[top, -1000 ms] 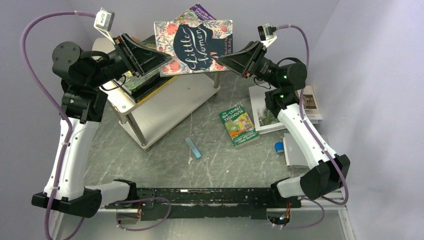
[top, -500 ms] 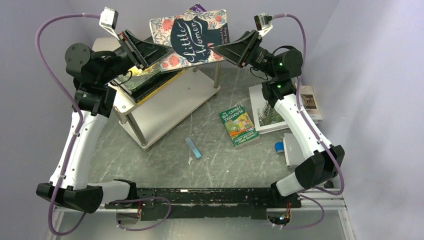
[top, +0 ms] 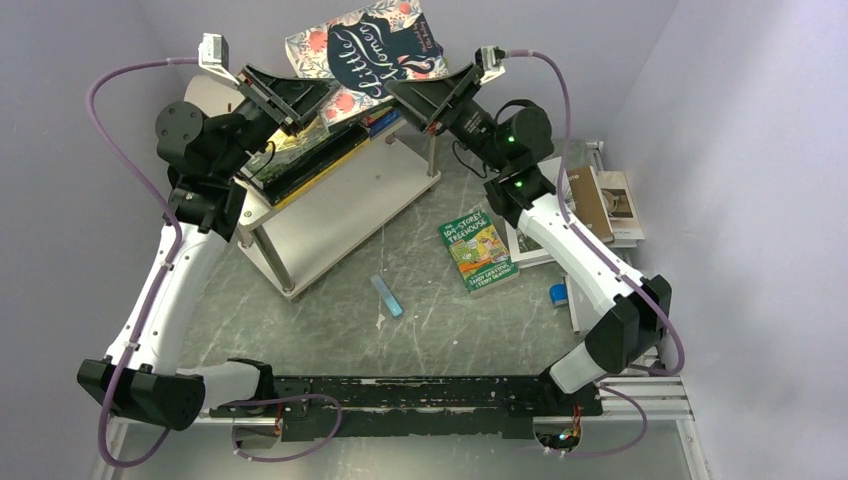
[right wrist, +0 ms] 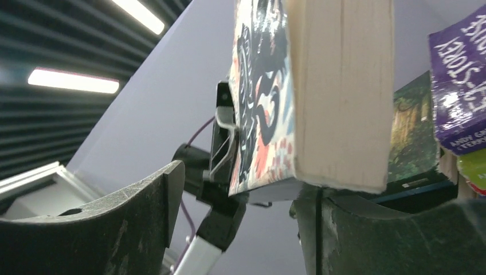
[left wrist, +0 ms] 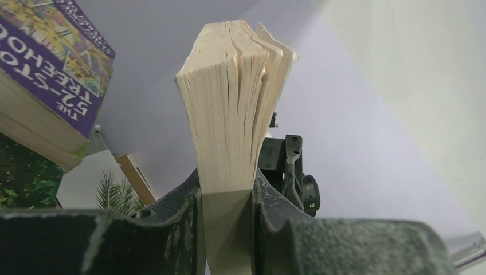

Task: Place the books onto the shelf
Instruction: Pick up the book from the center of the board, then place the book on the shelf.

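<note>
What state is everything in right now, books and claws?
Floral Little Women paperback: closed, tilted, held aloft.
Left gripper: shut on that paperback.
Right gripper: open, jaws straddling it.
Green Treehouse paperback: closed, lying face up.
White two-tier shelf: upright, books stacked on top tier.

Overhead; wrist close-ups flanking shared book [top: 365,50]

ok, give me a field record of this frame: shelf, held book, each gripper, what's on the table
shelf: white two-tier metal-post rack, stack of books on its top board
held book: floral Little Women paperback, in the air over the rack's far end
left gripper: shut on the paperback's page edge
right gripper: open, jaws either side of the paperback, one finger clear of its cover
table: green Treehouse paperback, small flat blue bar, pale larger books by right arm
</note>
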### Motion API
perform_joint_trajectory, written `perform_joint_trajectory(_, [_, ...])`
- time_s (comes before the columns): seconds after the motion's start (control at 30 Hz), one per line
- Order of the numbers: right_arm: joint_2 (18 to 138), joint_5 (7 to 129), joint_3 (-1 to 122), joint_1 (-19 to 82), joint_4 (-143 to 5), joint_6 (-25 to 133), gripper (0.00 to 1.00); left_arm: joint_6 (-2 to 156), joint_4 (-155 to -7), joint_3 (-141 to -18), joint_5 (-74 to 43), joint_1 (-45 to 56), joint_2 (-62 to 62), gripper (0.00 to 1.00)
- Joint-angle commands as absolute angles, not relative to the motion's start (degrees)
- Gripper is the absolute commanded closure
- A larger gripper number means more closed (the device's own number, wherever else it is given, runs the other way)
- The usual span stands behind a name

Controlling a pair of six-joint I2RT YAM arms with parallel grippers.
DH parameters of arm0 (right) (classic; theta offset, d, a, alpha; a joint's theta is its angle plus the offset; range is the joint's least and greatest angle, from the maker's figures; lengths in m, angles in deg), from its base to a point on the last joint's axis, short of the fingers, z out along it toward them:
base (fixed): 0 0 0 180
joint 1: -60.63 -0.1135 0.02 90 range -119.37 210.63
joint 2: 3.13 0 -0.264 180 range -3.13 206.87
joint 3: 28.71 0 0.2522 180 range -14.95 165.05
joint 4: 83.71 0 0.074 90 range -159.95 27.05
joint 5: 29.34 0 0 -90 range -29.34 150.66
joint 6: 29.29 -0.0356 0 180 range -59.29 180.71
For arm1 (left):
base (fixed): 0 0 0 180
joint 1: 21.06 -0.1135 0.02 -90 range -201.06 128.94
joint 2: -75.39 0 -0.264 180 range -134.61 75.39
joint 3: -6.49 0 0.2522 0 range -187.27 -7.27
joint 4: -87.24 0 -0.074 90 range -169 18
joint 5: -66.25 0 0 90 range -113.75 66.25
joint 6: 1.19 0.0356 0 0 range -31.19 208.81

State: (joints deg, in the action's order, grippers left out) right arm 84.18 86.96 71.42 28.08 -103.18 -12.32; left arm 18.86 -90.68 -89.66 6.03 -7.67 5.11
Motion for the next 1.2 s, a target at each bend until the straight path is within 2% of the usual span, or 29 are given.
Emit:
perform_joint_trajectory(0.0, [85.9,77.1,73.7,25.6,-101.9,-12.4,0.31,16.2,-99.0,-89.4,2.0,-7.5,6.7,0.95])
perform_joint_trajectory(0.1, [86.5,73.8,73.9,24.9,-101.5,-12.7,0.43,15.1,-99.8,-88.6,1.9,-7.5,6.6,0.95])
perform_joint_trajectory(0.23, [87.3,69.6,75.4,24.9,-100.2,-10.4,0.70,14.9,-99.3,-88.3,2.6,-7.5,6.3,0.94])
perform_joint_trajectory(0.27, [87.7,69.3,76.5,25.1,-99.0,-9.3,0.80,14.9,-98.3,-88.3,2.5,-7.5,6.3,0.89])
perform_joint_trajectory(0.33, [88.6,69.3,79.1,25.6,-95.9,-7.3,0.94,16.2,-95.0,-89.6,2.4,-7.6,5.9,0.72])
perform_joint_trajectory(0.37, [89.0,69.3,80.1,26.1,-94.6,-6.7,0.98,17.4,-92.8,-90.7,2.2,-7.7,5.7,0.65])
perform_joint_trajectory(0.43, [89.7,70.1,81.7,27.5,-93.1,-5.9,1.00,20.6,-88.7,-92.6,1.3,-7.9,5.4,0.56])
perform_joint_trajectory(0.5, [90.9,71.8,83.7,29.2,-91.3,-6.0,1.00,22.4,-87.0,-93.6,0.5,-8.4,5.4,0.54])
perform_joint_trajectory(0.7, [96.4,78.2,90.5,33.9,-89.3,-6.8,1.00,24.4,-89.1,-96.6,3.3,-10.2,1.9,0.55])
perform_joint_trajectory(0.93, [108.7,89.1,106.6,38.5,-80.8,-9.0,1.00,27.8,-86.8,-97.6,4.1,-11.5,-0.6,0.55])
perform_joint_trajectory(1.17, [111.4,93.7,107.3,39.4,-78.5,-10.3,1.00,31.3,-83.3,-97.3,2.7,-12.1,0.0,0.54])
